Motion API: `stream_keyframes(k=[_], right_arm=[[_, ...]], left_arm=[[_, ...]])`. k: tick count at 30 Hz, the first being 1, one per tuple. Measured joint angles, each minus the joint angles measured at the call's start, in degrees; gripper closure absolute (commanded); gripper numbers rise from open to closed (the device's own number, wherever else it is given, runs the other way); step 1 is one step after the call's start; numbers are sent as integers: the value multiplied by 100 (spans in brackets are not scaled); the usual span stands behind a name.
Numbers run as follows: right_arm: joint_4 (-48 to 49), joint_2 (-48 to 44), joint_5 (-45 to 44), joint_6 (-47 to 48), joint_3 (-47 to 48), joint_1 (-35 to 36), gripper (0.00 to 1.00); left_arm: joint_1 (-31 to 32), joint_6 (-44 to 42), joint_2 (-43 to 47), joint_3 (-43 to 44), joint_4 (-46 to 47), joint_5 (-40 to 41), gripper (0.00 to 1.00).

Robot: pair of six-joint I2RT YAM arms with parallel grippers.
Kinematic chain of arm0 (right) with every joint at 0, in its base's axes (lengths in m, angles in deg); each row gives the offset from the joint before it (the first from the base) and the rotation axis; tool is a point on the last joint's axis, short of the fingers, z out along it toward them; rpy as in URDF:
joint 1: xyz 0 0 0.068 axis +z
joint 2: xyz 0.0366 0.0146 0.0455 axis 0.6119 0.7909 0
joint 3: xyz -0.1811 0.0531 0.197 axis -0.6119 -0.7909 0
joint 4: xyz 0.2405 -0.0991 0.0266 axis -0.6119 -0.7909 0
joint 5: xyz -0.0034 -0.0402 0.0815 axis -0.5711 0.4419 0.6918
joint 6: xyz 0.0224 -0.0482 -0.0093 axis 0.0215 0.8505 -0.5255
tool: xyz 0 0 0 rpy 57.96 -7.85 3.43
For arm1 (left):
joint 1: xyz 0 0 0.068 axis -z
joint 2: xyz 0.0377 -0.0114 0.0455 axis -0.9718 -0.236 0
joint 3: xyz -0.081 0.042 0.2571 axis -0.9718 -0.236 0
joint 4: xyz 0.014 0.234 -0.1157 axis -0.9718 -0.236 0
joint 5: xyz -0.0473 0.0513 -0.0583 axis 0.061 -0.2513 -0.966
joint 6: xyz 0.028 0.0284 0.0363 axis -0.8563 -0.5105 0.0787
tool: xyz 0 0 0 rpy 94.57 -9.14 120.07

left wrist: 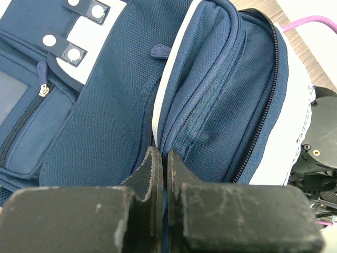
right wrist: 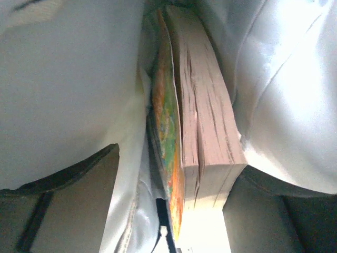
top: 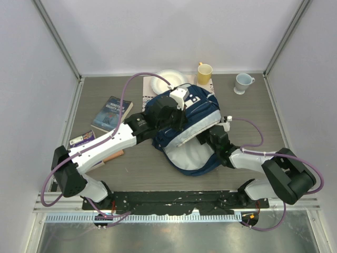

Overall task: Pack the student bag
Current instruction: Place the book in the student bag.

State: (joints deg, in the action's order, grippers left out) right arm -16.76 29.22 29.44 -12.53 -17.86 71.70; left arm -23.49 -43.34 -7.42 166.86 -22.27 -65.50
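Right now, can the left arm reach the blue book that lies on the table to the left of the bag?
Probably not at once. The left claw is shut on the student bag fabric. The blue book lies uncovered beside that arm, so it must let go first.

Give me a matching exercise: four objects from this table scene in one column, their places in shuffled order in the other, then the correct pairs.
Objects:
1. Yellow ceramic mug
2. Pale blue-grey cup
3. Dark blue paperback book
4. Thick orange-covered book

Places:
A. Inside the navy blue striped fabric backpack, against its pale lining
B. Far right of the table
C. Left of the backpack
D. Just behind the backpack

Pairs: 1-D, 2-B, 3-C, 4-A
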Motion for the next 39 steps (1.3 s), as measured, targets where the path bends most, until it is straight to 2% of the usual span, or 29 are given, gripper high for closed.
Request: stream_keyframes(k=[1,2,4,5,8,14,17,20,22,24,25,26,27,28,32,39], right_arm=[[-98,-24,20,-2,0,0,40],[-186,-26,59,-4,0,0,57],[-363,-26,155,-15,-4,2,68],[-422,-26,210,-57,-13,0,82],[-505,-120,284,-155,-72,2,99],[-726,-704,122,-227,-280,9,99],[-605,-551,-83,-225,-247,9,99],[-173,74,-256,-299,-52,9,99],[116,557,-332,-367,162,9,97],[328,1027,-345,-376,463,9,83],[448,1248,-339,-374,616,9,74],[514,1379,-330,-374,710,9,60],[560,1497,-313,-374,796,7,54],[570,1545,-313,-374,817,7,41],[472,1414,-321,-376,699,7,26],[-291,551,-297,-118,297,7,18]], left_arm=[[-2,15,0,-11,7,0,100],[-2,26,0,-22,13,0,100],[-2,37,0,-37,31,-7,100],[-2,42,0,-42,37,-9,100],[-7,44,0,-48,46,-24,100],[-11,48,0,-61,63,-68,100],[-24,68,0,-61,81,-109,100],[-42,72,0,-61,79,-153,100],[-50,74,0,-61,79,-184,100],[-61,72,0,-61,79,-234,100],[-70,74,0,-61,79,-258,100],[-83,74,0,-61,79,-284,100],[-103,83,0,-61,81,-317,100],[-120,87,0,-61,81,-345,100],[-175,118,0,-72,87,-455,100],[-223,195,0,-103,94,-570,100]])
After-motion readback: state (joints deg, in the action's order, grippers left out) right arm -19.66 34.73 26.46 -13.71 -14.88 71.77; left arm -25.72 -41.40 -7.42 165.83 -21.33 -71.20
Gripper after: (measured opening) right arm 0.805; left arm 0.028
